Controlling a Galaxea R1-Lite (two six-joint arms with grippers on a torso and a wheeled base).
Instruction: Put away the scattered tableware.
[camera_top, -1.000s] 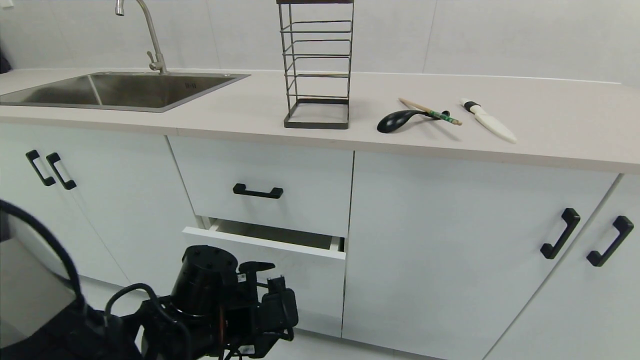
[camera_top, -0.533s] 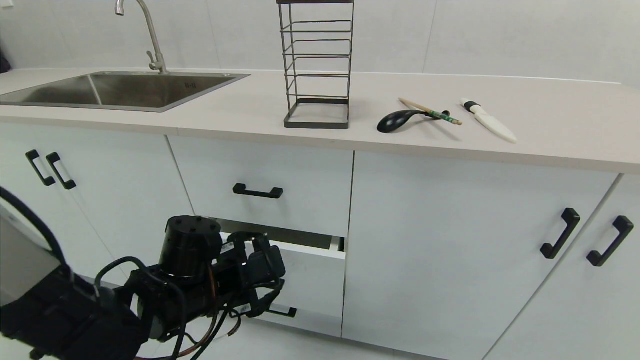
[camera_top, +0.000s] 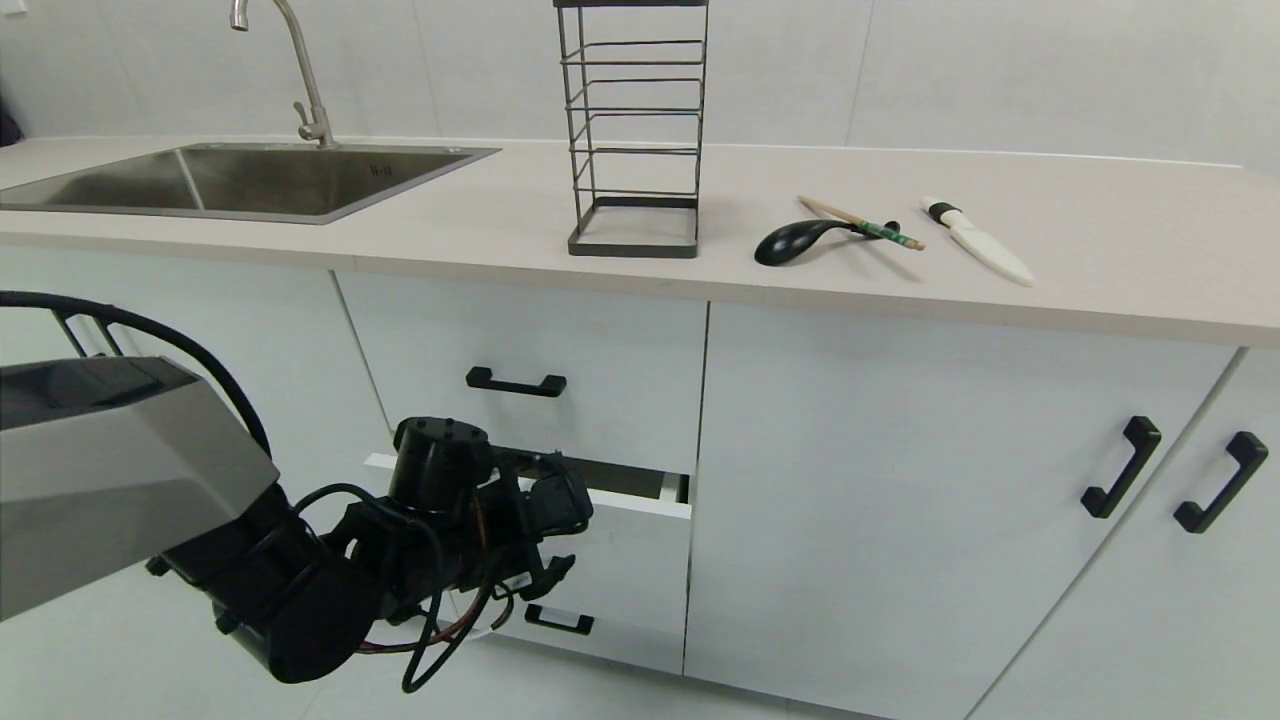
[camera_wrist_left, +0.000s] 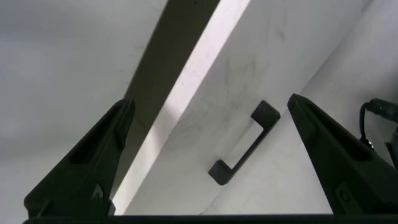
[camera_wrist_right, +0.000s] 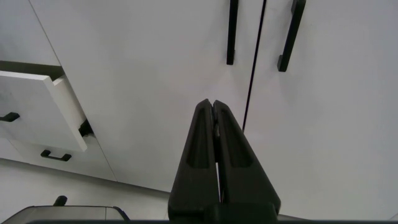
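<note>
A black spoon (camera_top: 800, 240), a pair of chopsticks (camera_top: 860, 222) and a white knife (camera_top: 975, 240) lie on the countertop right of a tall wire rack (camera_top: 633, 130). Below the counter, the lower drawer (camera_top: 620, 540) stands slightly pulled out. My left gripper (camera_top: 560, 535) hangs open just in front of that drawer's face, above its black handle (camera_top: 558, 620). In the left wrist view the handle (camera_wrist_left: 244, 152) lies between the spread fingers of the left gripper (camera_wrist_left: 210, 102), untouched. My right gripper (camera_wrist_right: 214, 104) is shut on nothing, pointing at the white cabinet doors.
A steel sink (camera_top: 240, 180) with a tap is set into the counter at the left. The upper drawer with its handle (camera_top: 515, 382) is closed. Cabinet doors with black handles (camera_top: 1120, 468) fill the right side. The ajar drawer (camera_wrist_right: 37, 112) shows in the right wrist view.
My left arm has moved a little on the level, bringing its gripper up against the lower drawer's front. The drawer stays equally ajar and the tableware has not moved.
</note>
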